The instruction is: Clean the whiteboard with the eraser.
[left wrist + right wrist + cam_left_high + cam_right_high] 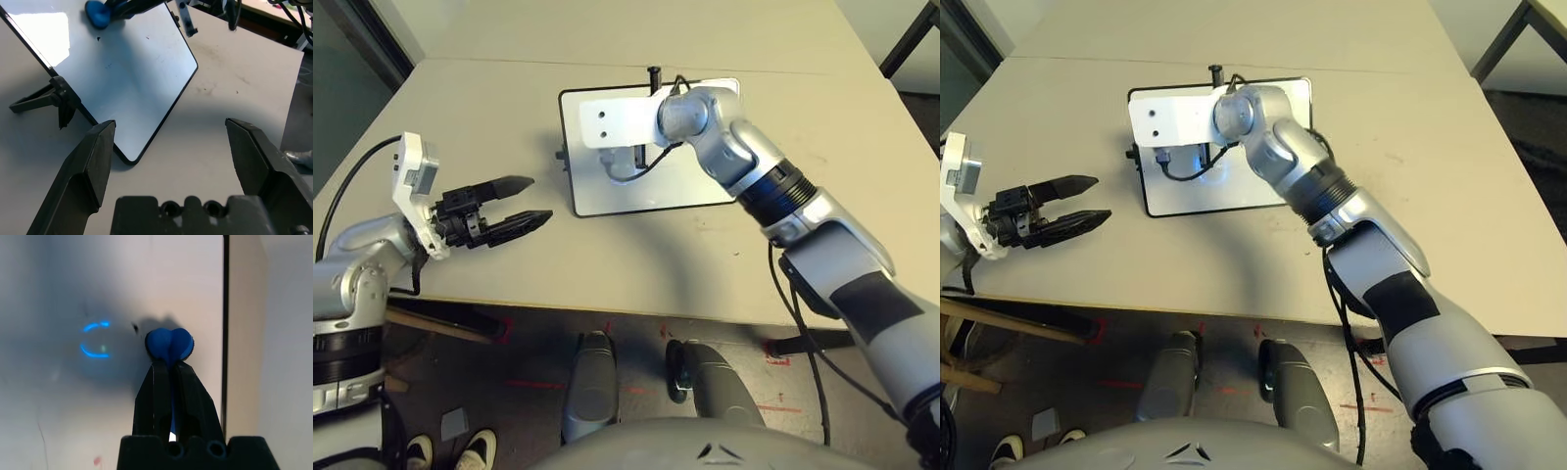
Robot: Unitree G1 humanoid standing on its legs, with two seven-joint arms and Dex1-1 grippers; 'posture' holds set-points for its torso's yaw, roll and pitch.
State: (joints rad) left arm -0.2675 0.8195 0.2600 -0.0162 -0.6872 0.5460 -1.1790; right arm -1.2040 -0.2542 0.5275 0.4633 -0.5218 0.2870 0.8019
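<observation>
The whiteboard (636, 186) stands propped at an angle on the counter (803, 127), and the right hand (169, 363) reaches over it, clenched on the blue eraser (169, 344), which sits at the board's surface near one black-framed edge. The left hand (521, 203) hovers over the counter well to the board's left, its fingers (93, 161) spread wide and holding nothing.

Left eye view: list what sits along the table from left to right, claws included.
Left claw, open and hovering over the table's left part → whiteboard → right arm reaching in over the board from the right. The right claw itself is hidden under its wrist there, but its place is over the whiteboard.
</observation>
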